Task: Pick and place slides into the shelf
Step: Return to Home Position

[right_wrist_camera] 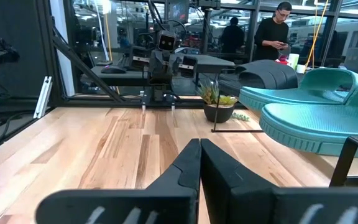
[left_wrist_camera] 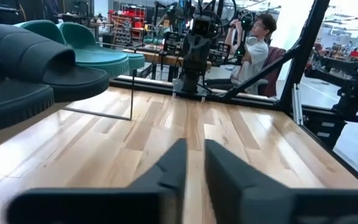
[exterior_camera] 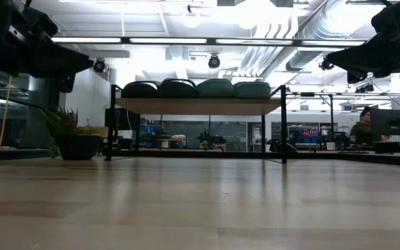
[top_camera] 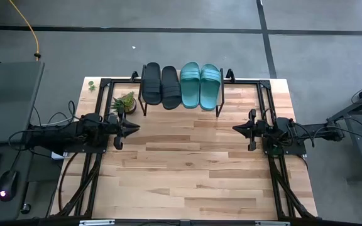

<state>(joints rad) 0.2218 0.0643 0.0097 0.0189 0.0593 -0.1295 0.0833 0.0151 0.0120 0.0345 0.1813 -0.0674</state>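
Four slides lie side by side on the shelf (exterior_camera: 200,105) at the table's far edge, soles on its plank, heels overhanging toward the near side. The two black slides (top_camera: 161,85) are on the left, the two teal-green slides (top_camera: 200,85) on the right. My left gripper (top_camera: 136,127) hovers over the table left of centre, slightly open and holding nothing; in its wrist view (left_wrist_camera: 195,149) the black slides (left_wrist_camera: 36,56) show beside it. My right gripper (top_camera: 235,128) hovers right of centre, facing the left one, shut and holding nothing (right_wrist_camera: 200,149).
A small potted plant (top_camera: 126,102) stands on the table by the shelf's left legs. Black frame rails (top_camera: 105,94) run along the table's left, right and far edges. Bare wooden tabletop (top_camera: 187,169) lies between and in front of the arms. People are in the room beyond.
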